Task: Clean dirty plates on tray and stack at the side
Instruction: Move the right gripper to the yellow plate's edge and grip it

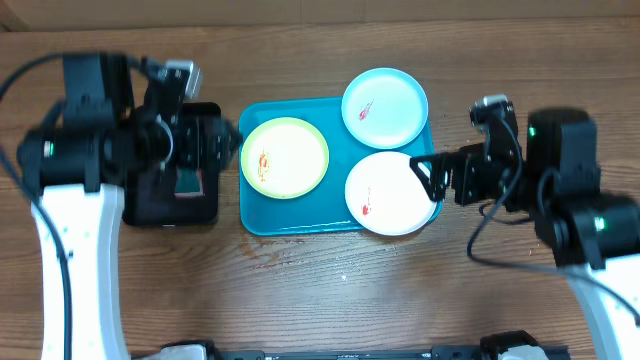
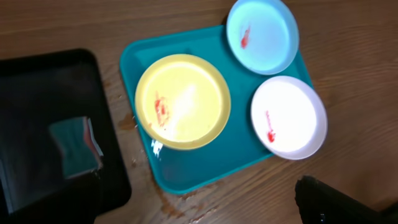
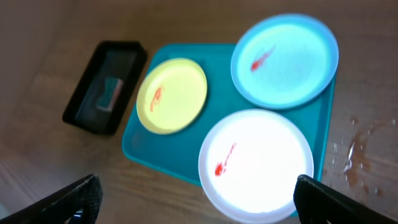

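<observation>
Both jaws are wide, holding nothing. White plate (image 1: 392, 192) and cyan plate (image 1: 385, 107) overhang the tray (image 1: 262, 215) rim; clip an edge and you could flip one off.

The top camera looks straight down on the whole table (image 1: 330, 290), while each wrist camera looks down from closer, one from the left, one from the right; all three see the tray (image 1: 300, 215).

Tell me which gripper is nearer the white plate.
Right. The right gripper hangs open at the white plate's right edge in the overhead view. The left gripper is over the black tray, beyond the lime-green-rimmed plate.
</observation>
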